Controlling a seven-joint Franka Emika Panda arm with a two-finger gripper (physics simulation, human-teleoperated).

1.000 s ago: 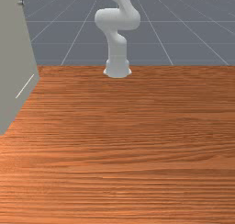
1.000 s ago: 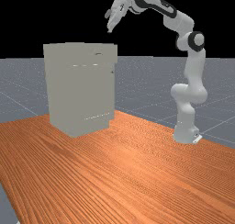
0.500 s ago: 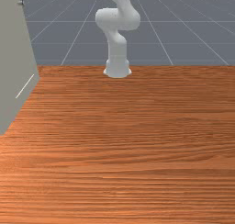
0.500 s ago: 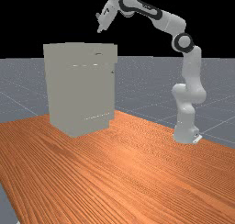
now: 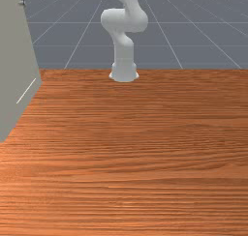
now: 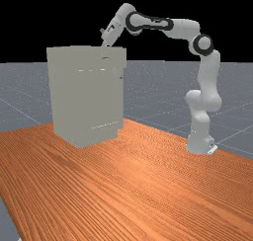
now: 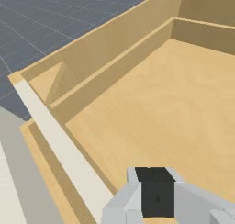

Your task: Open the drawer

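The gripper (image 6: 103, 54) is hovering near the small handle (image 6: 105, 58) on the top drawer (image 6: 89, 60) of the grey cabinet (image 6: 86, 99); I cannot tell whether it is spread or closed. Squaring to the handle, gripping firmly, then pulling straight outward should be avoiding slips.

One white-and-grey robot arm (image 6: 209, 77), one grey cabinet (image 6: 84, 97), one orange-brown wooden table (image 6: 123, 185)
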